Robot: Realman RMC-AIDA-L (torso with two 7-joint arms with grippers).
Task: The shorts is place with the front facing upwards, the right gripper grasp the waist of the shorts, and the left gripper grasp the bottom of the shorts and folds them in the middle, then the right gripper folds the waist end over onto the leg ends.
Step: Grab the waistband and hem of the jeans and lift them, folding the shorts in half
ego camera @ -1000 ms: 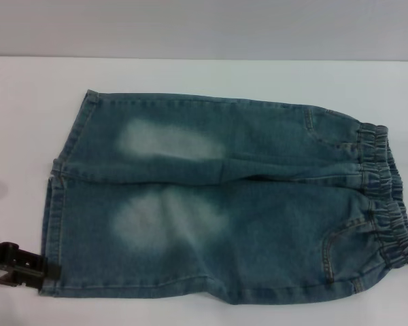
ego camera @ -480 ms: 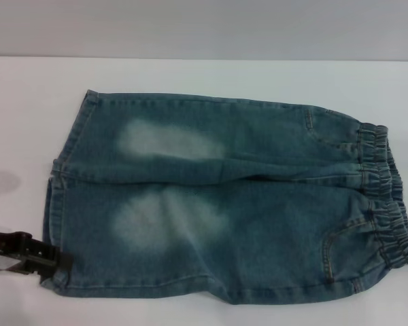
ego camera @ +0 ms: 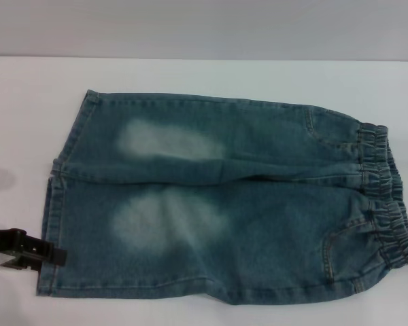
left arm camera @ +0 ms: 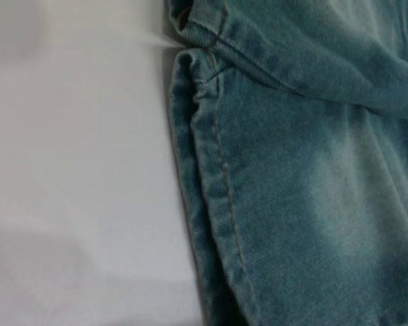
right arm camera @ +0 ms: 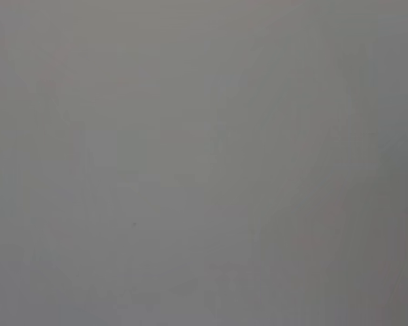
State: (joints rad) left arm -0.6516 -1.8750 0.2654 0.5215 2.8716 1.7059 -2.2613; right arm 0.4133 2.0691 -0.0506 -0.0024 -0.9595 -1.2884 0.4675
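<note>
The shorts [ego camera: 245, 204] lie flat and front up on the white table [ego camera: 204, 75]. Their gathered waist [ego camera: 384, 197] is at the right and the leg ends [ego camera: 58, 197] are at the left. My left gripper [ego camera: 54, 255] sits low at the table's left, its dark tip against the hem of the nearer leg close to the lower corner. In the left wrist view that stitched hem [left arm camera: 217, 204] runs right beside bare table [left arm camera: 75, 170], and none of the gripper shows there. The right gripper is out of view; its wrist view is plain grey.
White table surface surrounds the shorts on the left and far sides. The nearer leg's side edge [ego camera: 190, 295] lies close to the table's front. A grey wall [ego camera: 204, 27] rises behind the table.
The left gripper has slid to the right onto the nearer leg's hem and a little farther from the front edge. The hem corner shifted slightly, then settled. The shorts otherwise lie as before.
</note>
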